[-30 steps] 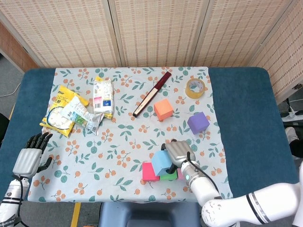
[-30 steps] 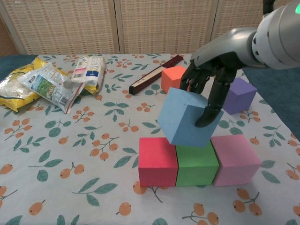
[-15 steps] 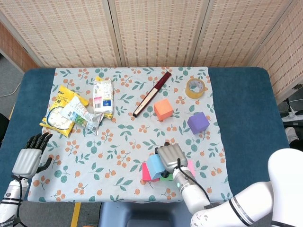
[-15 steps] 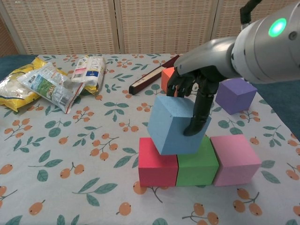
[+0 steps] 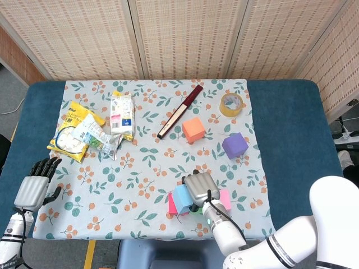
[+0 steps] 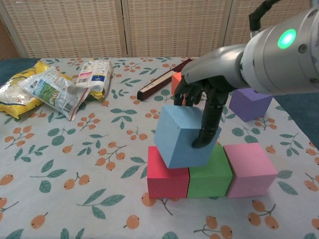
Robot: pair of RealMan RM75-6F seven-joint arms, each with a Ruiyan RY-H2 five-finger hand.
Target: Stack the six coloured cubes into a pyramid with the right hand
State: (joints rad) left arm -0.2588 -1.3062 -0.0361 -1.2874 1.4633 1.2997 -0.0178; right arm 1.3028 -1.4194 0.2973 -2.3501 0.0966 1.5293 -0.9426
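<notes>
Blue cube (image 6: 183,136) is held a bit tilted just above the red cube (image 6: 167,178) and green cube (image 6: 210,176), with the right hand (image 6: 204,97) gripping it from above, fingers clamping its sides.

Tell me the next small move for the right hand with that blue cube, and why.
Probably level the blue cube and settle it down. The right hand holds it tilted over the seam between the red cube and green cube, so it isn't resting flat yet.
</notes>
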